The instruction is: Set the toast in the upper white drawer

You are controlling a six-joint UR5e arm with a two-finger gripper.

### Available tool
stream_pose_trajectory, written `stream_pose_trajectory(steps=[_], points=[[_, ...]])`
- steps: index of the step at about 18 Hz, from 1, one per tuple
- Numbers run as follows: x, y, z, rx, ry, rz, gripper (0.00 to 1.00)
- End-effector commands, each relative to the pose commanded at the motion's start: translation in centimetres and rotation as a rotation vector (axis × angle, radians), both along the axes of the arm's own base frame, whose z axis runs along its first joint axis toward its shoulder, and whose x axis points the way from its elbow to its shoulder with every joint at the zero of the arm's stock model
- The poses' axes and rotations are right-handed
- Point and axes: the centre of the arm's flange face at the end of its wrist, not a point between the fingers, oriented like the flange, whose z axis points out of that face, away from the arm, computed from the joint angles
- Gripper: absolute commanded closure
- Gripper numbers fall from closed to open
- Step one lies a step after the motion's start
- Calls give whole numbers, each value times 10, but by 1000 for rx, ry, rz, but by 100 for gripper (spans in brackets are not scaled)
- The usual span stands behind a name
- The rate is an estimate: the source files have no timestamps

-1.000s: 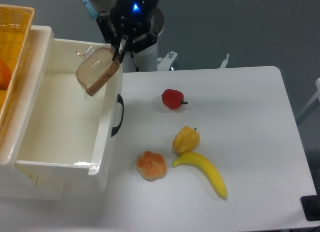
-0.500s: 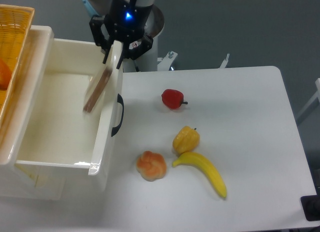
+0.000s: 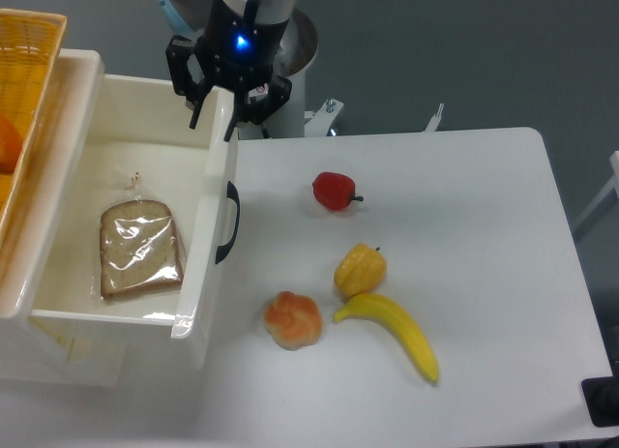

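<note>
The toast (image 3: pixel 140 249), a pale slice with a brown crust in clear wrap, lies flat on the floor of the upper white drawer (image 3: pixel 126 167), near its front. The drawer stands pulled out at the left, with a black curved handle (image 3: pixel 228 222) on its front. My gripper (image 3: pixel 214 115) hangs above the drawer's right rear corner, open and empty, well clear of the toast.
A yellow woven basket (image 3: pixel 24 71) with an orange item sits at the far left above the drawer. On the white table lie a red pepper (image 3: pixel 335 191), a yellow pepper (image 3: pixel 360 269), a banana (image 3: pixel 397 333) and a round orange-pink pastry (image 3: pixel 293 319).
The gripper has opened and let go of the toast, which dropped from beside the drawer's right wall to lie flat on the drawer floor. The gripper shifted slightly left.
</note>
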Motion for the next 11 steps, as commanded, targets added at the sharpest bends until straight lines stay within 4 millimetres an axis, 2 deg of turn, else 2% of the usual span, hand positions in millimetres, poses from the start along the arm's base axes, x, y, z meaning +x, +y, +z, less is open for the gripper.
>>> stream_pose_trajectory(steps=[1, 7, 11], points=[[-5, -2, -4, -33, 27, 3, 0], [-33, -6, -22, -128, 175, 4, 0], [-65, -23, -25, -167, 233, 26, 0]])
